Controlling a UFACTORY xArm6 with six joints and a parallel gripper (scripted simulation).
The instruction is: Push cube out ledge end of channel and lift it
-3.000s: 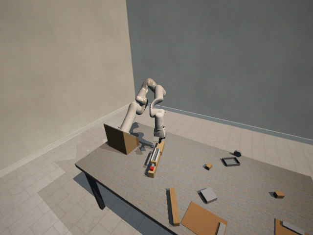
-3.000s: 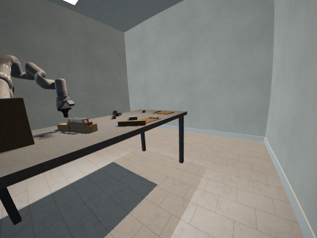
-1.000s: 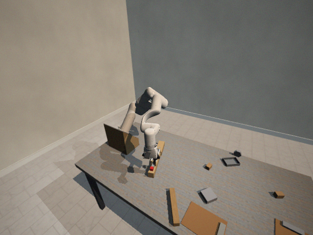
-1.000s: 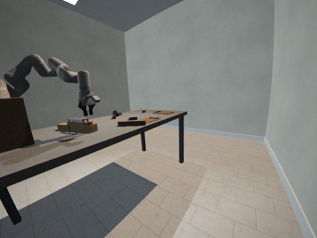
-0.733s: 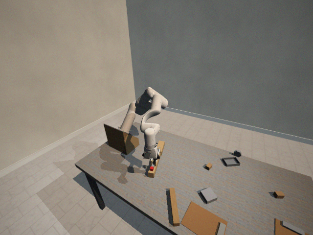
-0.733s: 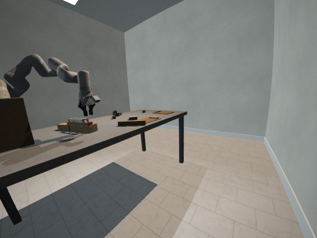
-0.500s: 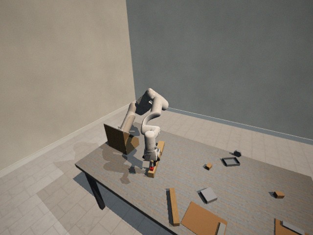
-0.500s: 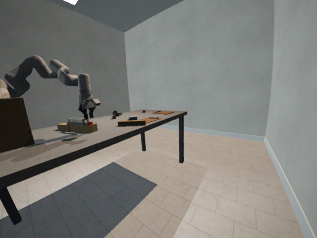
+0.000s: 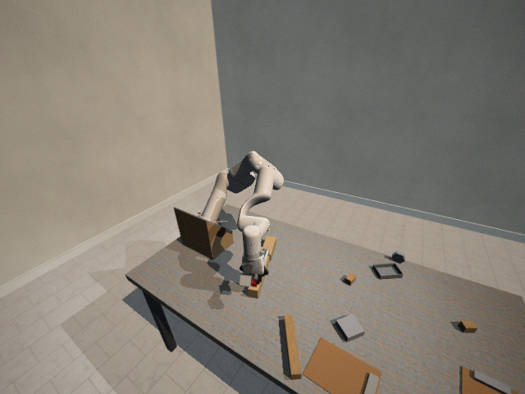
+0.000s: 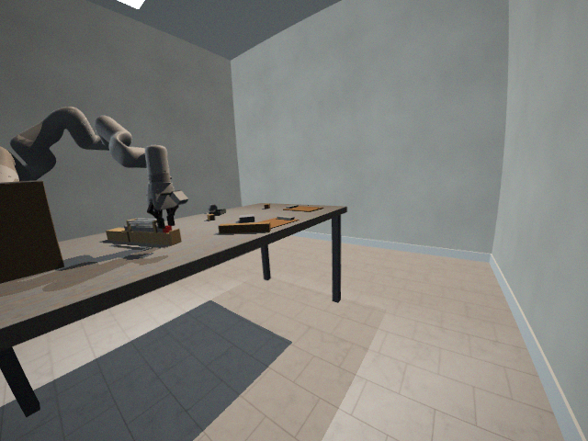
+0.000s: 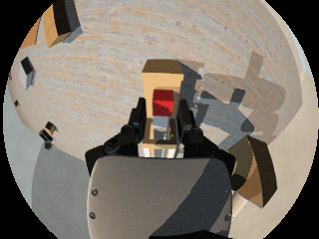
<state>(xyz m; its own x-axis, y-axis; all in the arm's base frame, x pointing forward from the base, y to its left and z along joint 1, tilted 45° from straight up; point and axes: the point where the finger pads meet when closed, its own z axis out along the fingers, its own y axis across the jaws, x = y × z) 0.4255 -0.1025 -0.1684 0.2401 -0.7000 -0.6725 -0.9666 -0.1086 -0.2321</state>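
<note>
The red cube [image 9: 254, 281] sits on the short ledge at the near end of the tan wooden channel [image 9: 269, 259], out of the covered part. It also shows in the exterior view [image 10: 166, 229] and in the wrist view [image 11: 163, 103]. My gripper [image 9: 254, 273] points straight down over that end, partly open, with one dark finger on each side of the cube [image 11: 162, 121]. The fingertips stand just above or level with the cube's top [image 10: 163, 221]; I cannot tell if they touch it. The ledge's raised lip [image 11: 162, 75] lies just beyond the cube.
A tall brown box [image 9: 198, 233] stands behind the channel beside the arm's base. Further right on the table lie a wooden bar [image 9: 292, 345], a flat brown board [image 9: 341, 366], a grey block [image 9: 349, 326], a grey tray [image 9: 386, 270] and small tan cubes [image 9: 350, 278].
</note>
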